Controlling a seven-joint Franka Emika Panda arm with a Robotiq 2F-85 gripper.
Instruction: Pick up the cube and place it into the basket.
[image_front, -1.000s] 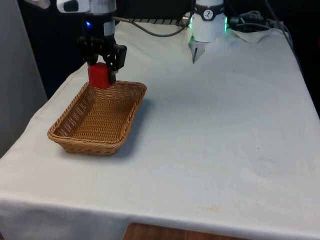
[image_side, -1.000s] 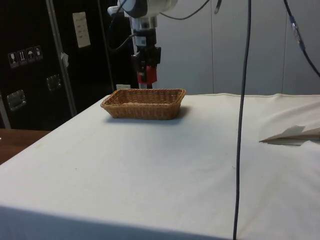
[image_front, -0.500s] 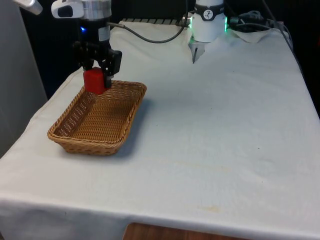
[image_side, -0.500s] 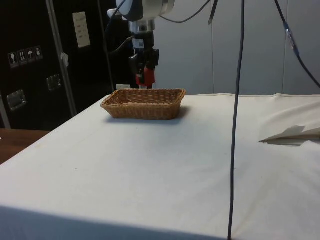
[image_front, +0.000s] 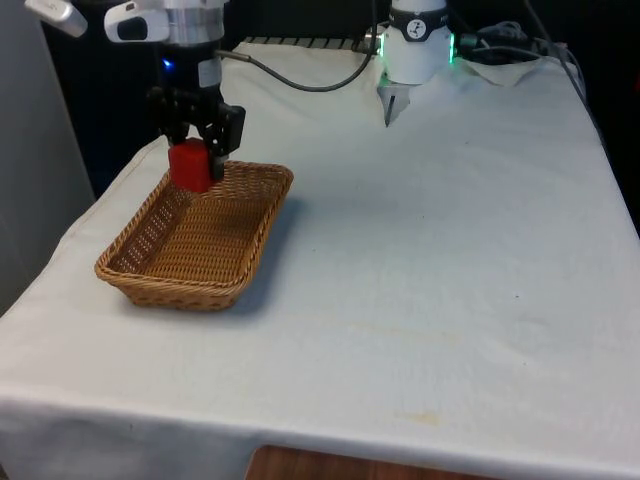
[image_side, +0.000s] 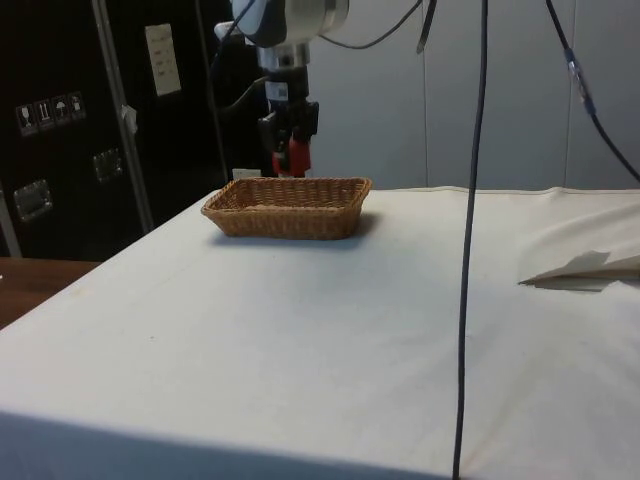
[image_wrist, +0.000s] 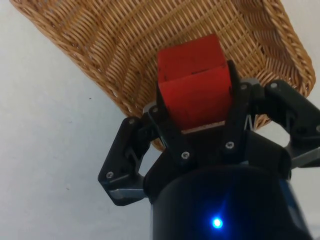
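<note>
I have the red cube (image_front: 190, 166) pinched between the fingers (image_wrist: 165, 131), lifted above the wicker basket's (image_front: 161, 287) far rim; lowering and releasing remain.

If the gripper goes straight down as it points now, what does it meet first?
Probably the wicker basket: the gripper, shut on the red cube, hangs over its far end. The cube would touch first, near the rim; depth is unclear.
</note>
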